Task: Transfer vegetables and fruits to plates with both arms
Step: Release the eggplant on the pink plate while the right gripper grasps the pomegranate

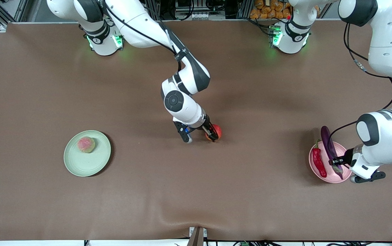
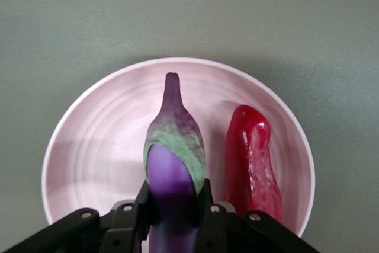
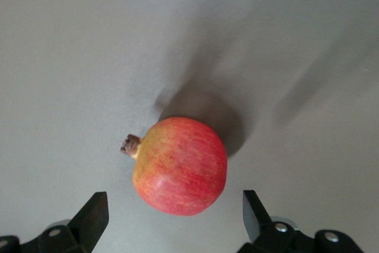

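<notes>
My left gripper [image 1: 336,161] [image 2: 174,202] is shut on the purple eggplant [image 1: 328,143] [image 2: 174,146] near its green-capped stem end, over the pink plate [image 1: 340,149] [image 2: 106,140]. The eggplant's other end sticks out past the plate's rim. A red chili pepper [image 1: 319,162] [image 2: 251,158] lies on the same plate beside it. At mid-table my right gripper [image 1: 198,135] [image 3: 174,197] is open and low over the red-orange fruit [image 1: 216,131] [image 3: 180,166]. Its fingers stand on either side of the fruit without touching it. The pinkish peach [image 1: 86,144] rests on the green plate [image 1: 86,167].
The brown table cover runs bare between the two plates except for the red-orange fruit. The arm bases [image 1: 104,41] [image 1: 290,37] stand along the edge farthest from the front camera. The pink plate sits toward the left arm's end, the green plate toward the right arm's end.
</notes>
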`<state>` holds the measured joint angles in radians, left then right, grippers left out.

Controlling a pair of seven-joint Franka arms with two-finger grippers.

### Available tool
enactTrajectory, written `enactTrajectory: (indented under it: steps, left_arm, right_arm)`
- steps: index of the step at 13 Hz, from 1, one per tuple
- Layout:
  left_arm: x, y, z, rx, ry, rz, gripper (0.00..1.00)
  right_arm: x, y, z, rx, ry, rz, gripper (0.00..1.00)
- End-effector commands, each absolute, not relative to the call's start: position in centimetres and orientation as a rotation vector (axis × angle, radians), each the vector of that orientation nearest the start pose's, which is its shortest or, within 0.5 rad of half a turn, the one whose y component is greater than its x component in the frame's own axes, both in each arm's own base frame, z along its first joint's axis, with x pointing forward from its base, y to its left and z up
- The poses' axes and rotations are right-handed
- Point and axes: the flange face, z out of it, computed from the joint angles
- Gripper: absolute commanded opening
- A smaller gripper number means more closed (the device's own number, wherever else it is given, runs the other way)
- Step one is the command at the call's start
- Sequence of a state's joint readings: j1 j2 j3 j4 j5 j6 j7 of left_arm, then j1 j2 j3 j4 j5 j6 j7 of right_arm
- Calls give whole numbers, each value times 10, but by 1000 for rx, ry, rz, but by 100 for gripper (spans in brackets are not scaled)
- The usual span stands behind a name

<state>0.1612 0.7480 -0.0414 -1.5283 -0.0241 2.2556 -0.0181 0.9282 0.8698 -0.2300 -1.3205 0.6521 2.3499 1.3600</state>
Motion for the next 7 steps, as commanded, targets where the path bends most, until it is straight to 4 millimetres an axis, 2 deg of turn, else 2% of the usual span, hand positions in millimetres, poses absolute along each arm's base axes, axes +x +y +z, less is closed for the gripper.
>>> enactTrajectory:
  steps: [1, 2, 5, 7]
  left_arm:
    - [710, 93, 214, -3198, -176, -29, 80]
    - [712, 95, 220, -3195, -169, -44, 100]
    - [716, 106, 238, -3194, -200, -92, 100]
    - [717, 100, 265, -3217, -230, -113, 100]
  right_arm:
    - [548, 537, 238, -2587, 1126, 146, 100]
    - [548, 536, 232, -2640, 1073, 101, 100]
    - [555, 537, 233, -2668, 994, 48, 100]
    - [556, 543, 238, -2686, 917, -3, 100]
